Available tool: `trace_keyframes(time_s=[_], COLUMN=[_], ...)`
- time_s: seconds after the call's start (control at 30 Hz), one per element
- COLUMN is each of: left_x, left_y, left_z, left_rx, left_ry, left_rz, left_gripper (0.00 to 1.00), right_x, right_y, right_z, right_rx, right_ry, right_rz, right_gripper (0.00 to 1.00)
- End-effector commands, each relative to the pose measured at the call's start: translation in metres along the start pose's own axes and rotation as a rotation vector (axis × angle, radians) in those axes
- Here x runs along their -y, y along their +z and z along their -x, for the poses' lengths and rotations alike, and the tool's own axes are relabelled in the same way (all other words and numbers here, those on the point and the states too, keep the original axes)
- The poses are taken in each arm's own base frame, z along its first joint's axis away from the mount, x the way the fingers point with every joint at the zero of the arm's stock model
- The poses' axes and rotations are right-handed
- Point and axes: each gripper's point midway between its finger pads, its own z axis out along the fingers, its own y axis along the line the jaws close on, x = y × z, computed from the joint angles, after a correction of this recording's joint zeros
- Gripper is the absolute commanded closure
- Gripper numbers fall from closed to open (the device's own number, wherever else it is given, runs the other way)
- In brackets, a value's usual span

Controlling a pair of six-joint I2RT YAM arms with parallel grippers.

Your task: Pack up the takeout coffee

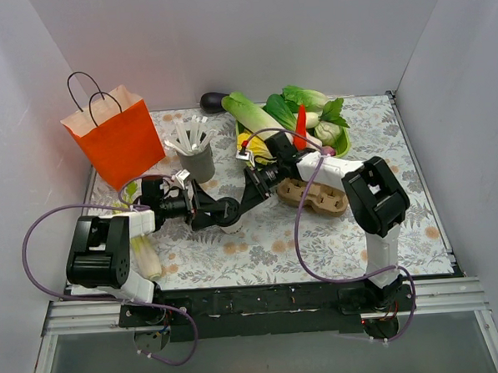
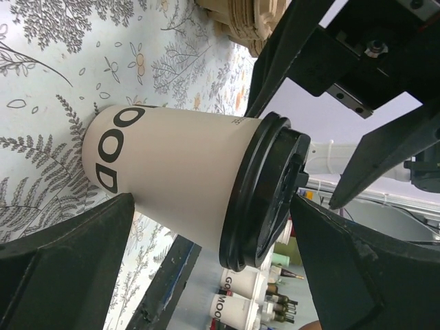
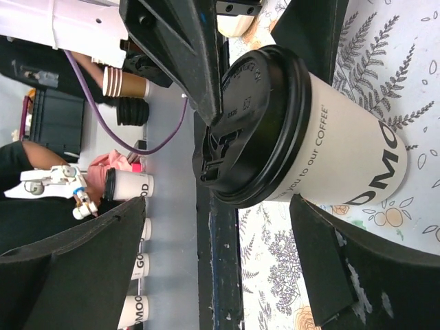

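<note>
The takeout coffee (image 1: 229, 213), a cream-white paper cup with a black lid, stands upright on the floral table cover between my two grippers. My left gripper (image 1: 202, 207) reaches it from the left and my right gripper (image 1: 248, 195) from the right. In the left wrist view the cup (image 2: 179, 168) lies across the gap of the open left gripper (image 2: 211, 199), just beyond its fingertips. The right wrist view shows the lid (image 3: 256, 130) and cup ahead of the open right gripper (image 3: 218, 201). Neither pair of fingers is closed on the cup. The brown pulp tray (image 1: 318, 196) sits just right of it.
An orange paper bag (image 1: 114, 139) stands at the back left. A grey cup of white sticks (image 1: 196, 160) is behind the left gripper. Vegetables in a green dish (image 1: 300, 121) fill the back middle. A pale vegetable (image 1: 146, 254) lies by the left arm's base.
</note>
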Motion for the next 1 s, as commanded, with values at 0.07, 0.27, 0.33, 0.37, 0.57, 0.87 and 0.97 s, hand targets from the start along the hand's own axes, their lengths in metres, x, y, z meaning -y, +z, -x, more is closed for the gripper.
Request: trace_keyframes(time_s=[0.07, 0.27, 0.33, 0.37, 0.57, 0.87, 0.97], left_x=[0.003, 0.001, 0.002, 0.002, 0.013, 0.025, 0.025], left_y=[-0.005, -0.011, -0.011, -0.012, -0.014, -0.004, -0.002], left_z=[0.008, -0.004, -0.005, -0.006, 0.0, 0.026, 0.032], left_rx=[0.039, 0.012, 0.013, 0.014, 0.031, 0.062, 0.069], left_ry=[0.058, 0.067, 0.069, 0.071, 0.103, 0.1, 0.105], left_rz=[0.066, 0.104, 0.103, 0.104, 0.094, 0.017, 0.014], left_gripper=[0.02, 0.02, 0.02, 0.02, 0.02, 0.02, 0.02], right_x=[-0.001, 0.012, 0.016, 0.016, 0.016, 0.006, 0.004], right_y=[0.0, 0.005, 0.005, 0.005, 0.007, 0.01, 0.007], right_z=[0.017, 0.025, 0.027, 0.028, 0.026, -0.006, -0.012], right_rx=[0.02, 0.023, 0.026, 0.028, 0.026, -0.003, -0.012], right_ry=[-0.01, 0.012, 0.011, 0.004, -0.005, 0.026, 0.008], right_rz=[0.003, 0.003, -0.006, -0.007, 0.023, 0.033, 0.007], right_gripper=[0.06, 0.04, 0.04, 0.04, 0.03, 0.02, 0.02])
